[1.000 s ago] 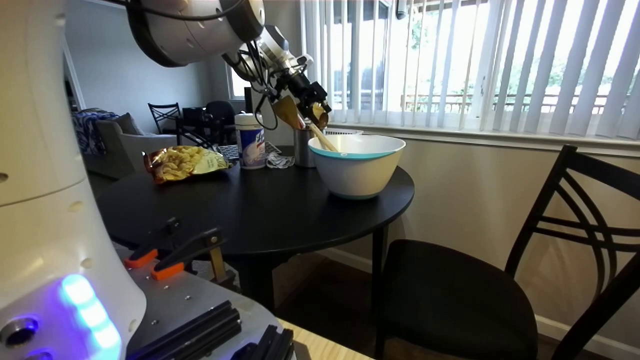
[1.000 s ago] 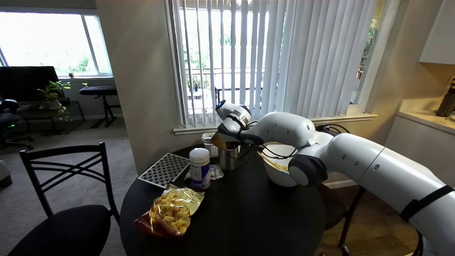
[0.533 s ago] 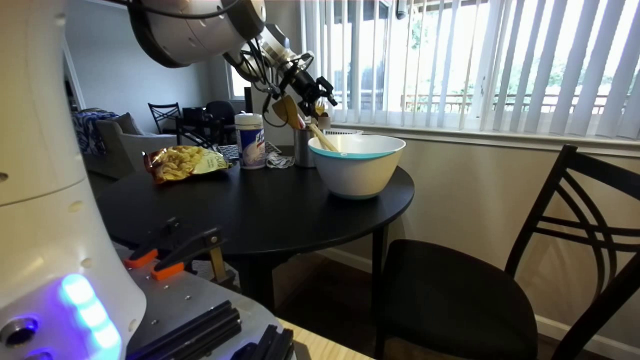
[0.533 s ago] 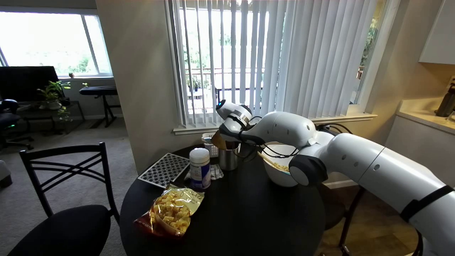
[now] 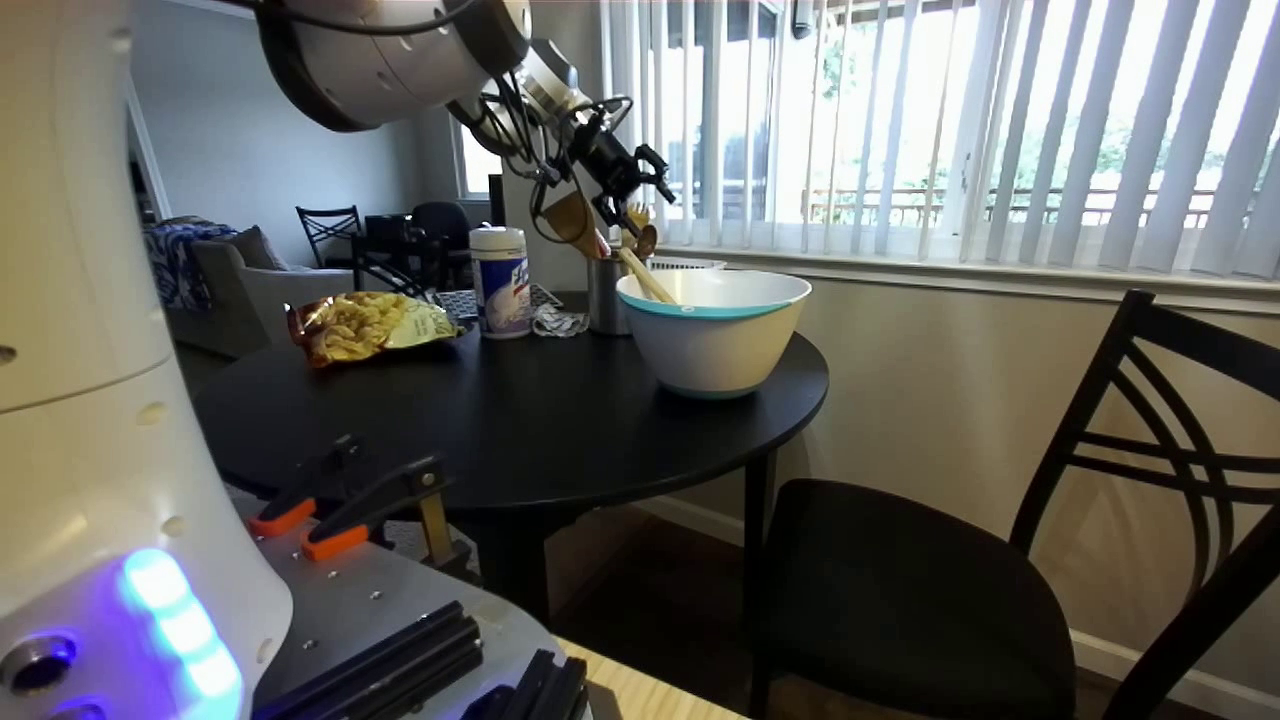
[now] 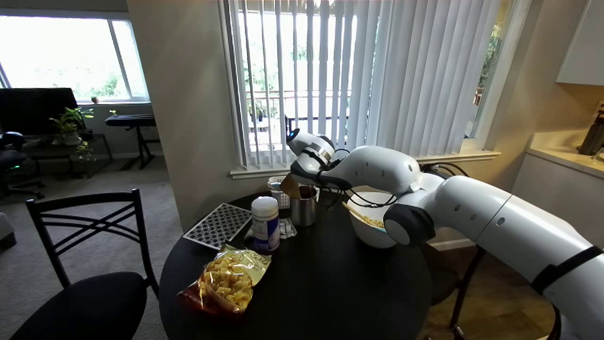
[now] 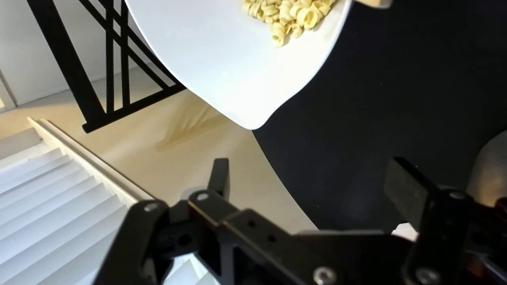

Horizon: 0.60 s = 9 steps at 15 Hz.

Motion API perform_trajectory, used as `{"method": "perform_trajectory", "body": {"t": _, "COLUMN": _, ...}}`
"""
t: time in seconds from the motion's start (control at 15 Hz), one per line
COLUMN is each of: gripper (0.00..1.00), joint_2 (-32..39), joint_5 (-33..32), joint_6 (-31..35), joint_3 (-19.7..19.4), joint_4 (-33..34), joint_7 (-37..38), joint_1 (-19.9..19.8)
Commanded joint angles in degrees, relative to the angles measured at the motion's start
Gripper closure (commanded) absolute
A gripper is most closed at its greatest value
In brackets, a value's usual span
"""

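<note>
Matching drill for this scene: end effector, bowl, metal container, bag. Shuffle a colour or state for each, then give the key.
Column 1
1. End effector
2. Bowl
3. Metal container
4. Bag

Column 2
A. Lying down, dark red at one end
B. Utensils sticking up out of it
C. Open, gripping nothing
D. White, with a turquoise band at the rim

Pairs: 1-C, 2-D, 3-B, 4-A

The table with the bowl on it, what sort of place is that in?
Probably a home's dining corner: chairs stand by the table, the bowl holds what looks like pasta, and a sofa shows beyond.
</note>
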Motion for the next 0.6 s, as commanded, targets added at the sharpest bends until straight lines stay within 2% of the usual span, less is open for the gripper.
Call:
{"method": "perform_trajectory", "body": {"t": 0.0, "gripper": 0.0, "joint_2": -1.0, "joint_5": 0.8, "joint_6": -2.2, "joint_3": 0.4, "joint_4": 0.0, "joint_7": -1.9, "joint_1": 0.1}}
{"method": "perform_trajectory", "body": {"t": 0.2, "gripper": 0.0, "joint_2": -1.5, "joint_5": 1.7, "joint_6": -6.9, "joint_3": 1.0, "joint_4": 0.0, "joint_7": -1.2, "joint_1": 0.3}}
{"method": "perform_trajectory", "body": {"t": 0.53, "gripper": 0.0, "joint_2": -3.5, "joint_5": 1.3, "joint_6": -18.7, "joint_3": 0.8, "joint_4": 0.2, "joint_7": 1.4, "joint_1": 2.5}}
